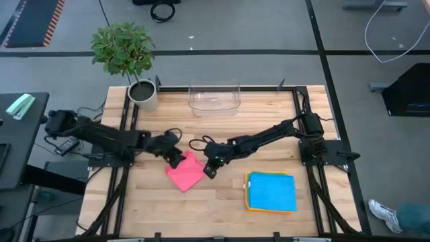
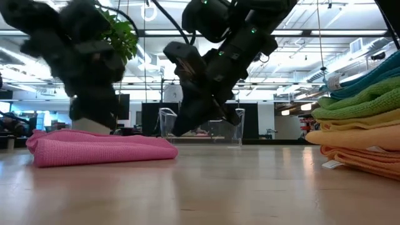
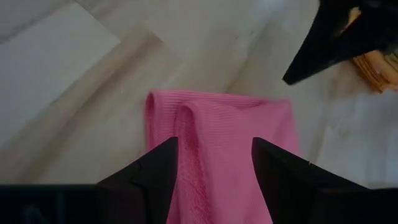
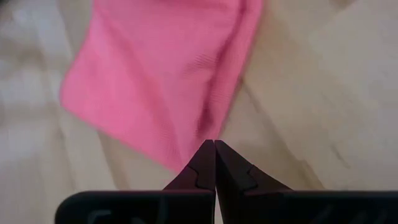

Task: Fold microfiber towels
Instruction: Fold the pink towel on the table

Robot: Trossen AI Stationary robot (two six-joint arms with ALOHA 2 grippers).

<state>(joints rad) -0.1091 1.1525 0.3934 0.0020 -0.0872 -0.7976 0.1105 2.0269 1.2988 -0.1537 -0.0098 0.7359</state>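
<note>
One pink towel [image 1: 185, 173] — soft, ribbed, folded — lies mid-tabletop [image 1: 222, 208]. Left tool [image 3: 214, 162] spread over it; right tool [image 4: 214, 163] pressed together beside it. Folded stack [image 1: 271, 191] right — blue on top.

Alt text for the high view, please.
Seen from above, a folded pink towel lies mid-table between the left claw and the shut right claw. A folded towel stack, blue on top, sits to the right.

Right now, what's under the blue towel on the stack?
Under the blue towel an orange edge shows; the low view shows green, yellow and orange layers. Their exact count is covered.
</note>
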